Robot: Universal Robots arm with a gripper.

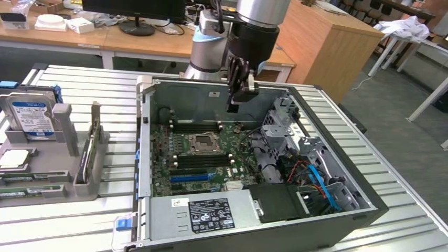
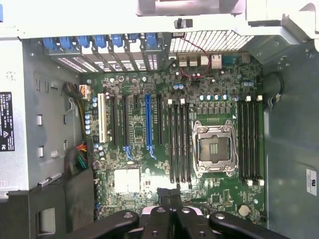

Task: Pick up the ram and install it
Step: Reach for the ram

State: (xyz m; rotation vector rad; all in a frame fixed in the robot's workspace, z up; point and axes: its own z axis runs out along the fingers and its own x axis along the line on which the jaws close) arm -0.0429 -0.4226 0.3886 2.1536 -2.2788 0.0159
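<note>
My gripper (image 1: 236, 105) hangs over the back part of the open computer case (image 1: 364, 207), above the motherboard (image 1: 178, 178). Its black fingers (image 2: 160, 211) are pressed together, shut on nothing. Below lie two banks of long black memory slots, one (image 2: 177, 142) on one side of the silver CPU socket (image 2: 214, 149) and one (image 2: 249, 139) on the other. In the exterior view these banks sit at the far (image 1: 196, 126) and near (image 1: 203, 160) sides of the socket (image 1: 203, 140).
A grey parts tray (image 1: 66, 181) stands at the exterior view's left with a hard drive (image 1: 31, 118) and green memory sticks (image 1: 28, 191). Inside the case are a power supply (image 1: 203, 212), a drive cage (image 1: 280, 123) and coloured cables (image 1: 315, 176). Desks and a monitor stand behind.
</note>
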